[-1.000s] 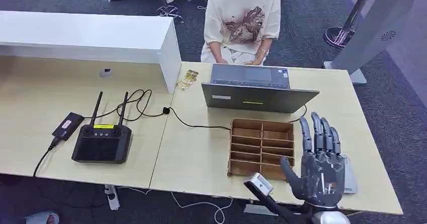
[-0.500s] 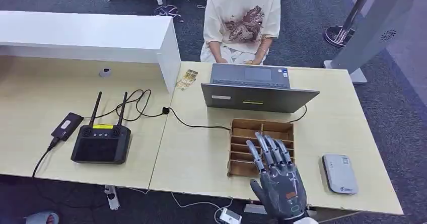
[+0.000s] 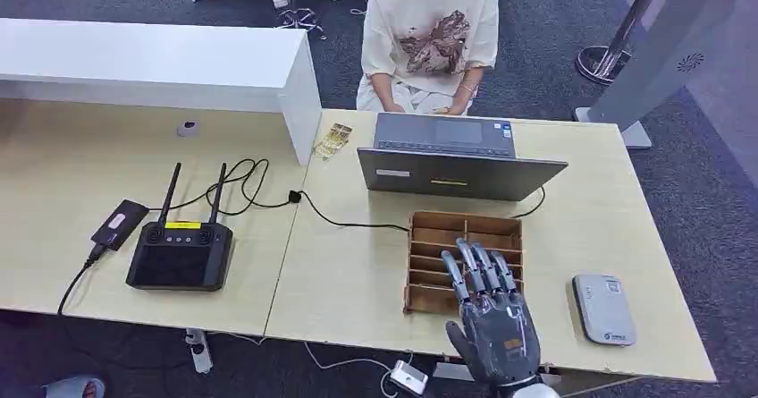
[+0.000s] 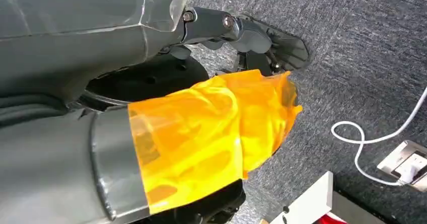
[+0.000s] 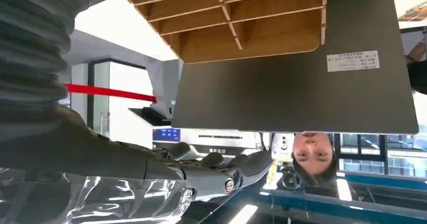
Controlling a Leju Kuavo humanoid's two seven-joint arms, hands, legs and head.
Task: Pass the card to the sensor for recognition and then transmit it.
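Note:
My right hand (image 3: 490,316) hovers palm down over the near part of the wooden divided box (image 3: 465,241), fingers straight and apart, holding nothing. In the right wrist view its fingers (image 5: 221,169) reach out under the box (image 5: 226,22), with the laptop's back (image 5: 297,88) beyond. The grey-white card sensor (image 3: 603,309) lies flat on the table to the right of this hand, apart from it. My left hand (image 4: 252,32) hangs above grey carpet with its dark fingers loosely extended and nothing in them.
An open laptop (image 3: 456,161) stands behind the box, with a person (image 3: 431,36) seated across the table (image 3: 357,282). A black controller with two antennas (image 3: 181,255), a small black device (image 3: 119,224) and cables lie at the left. A white raised counter (image 3: 152,67) is at the back left.
My right hand has swung left from above the card sensor to above the wooden box and dropped lower. In the last half second it has barely moved.

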